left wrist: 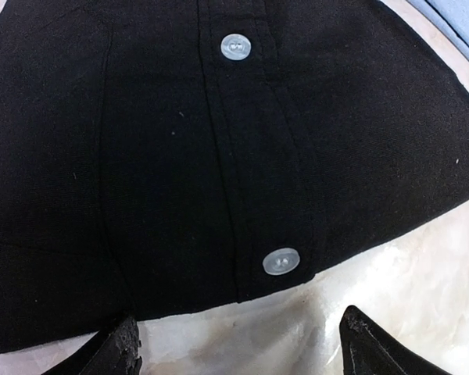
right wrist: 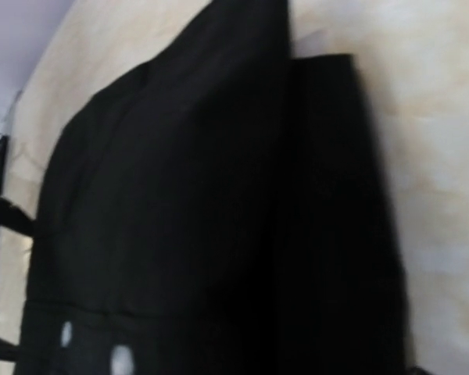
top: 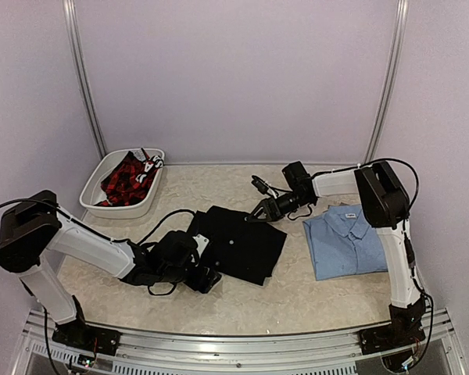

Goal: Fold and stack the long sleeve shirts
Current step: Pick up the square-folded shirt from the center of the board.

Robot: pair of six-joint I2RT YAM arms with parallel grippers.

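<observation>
The black long sleeve shirt (top: 238, 242) lies folded flat in the middle of the table. In the left wrist view its button placket (left wrist: 250, 156) shows two white buttons. My left gripper (top: 206, 278) sits low at the shirt's near-left edge. It is open (left wrist: 238, 355), its fingertips (left wrist: 119, 351) standing wide apart over bare table just short of the hem. My right gripper (top: 259, 208) hovers open at the far-right edge of the black shirt (right wrist: 203, 219), and its fingers do not show in the right wrist view. The light blue long sleeve shirt (top: 345, 241) lies folded at the right.
A white basin (top: 94, 187) at the back left holds a red plaid cloth (top: 125, 181). A black cable (top: 160, 221) loops over the table behind my left arm. A corner of the blue shirt (left wrist: 463, 31) lies just past the black one.
</observation>
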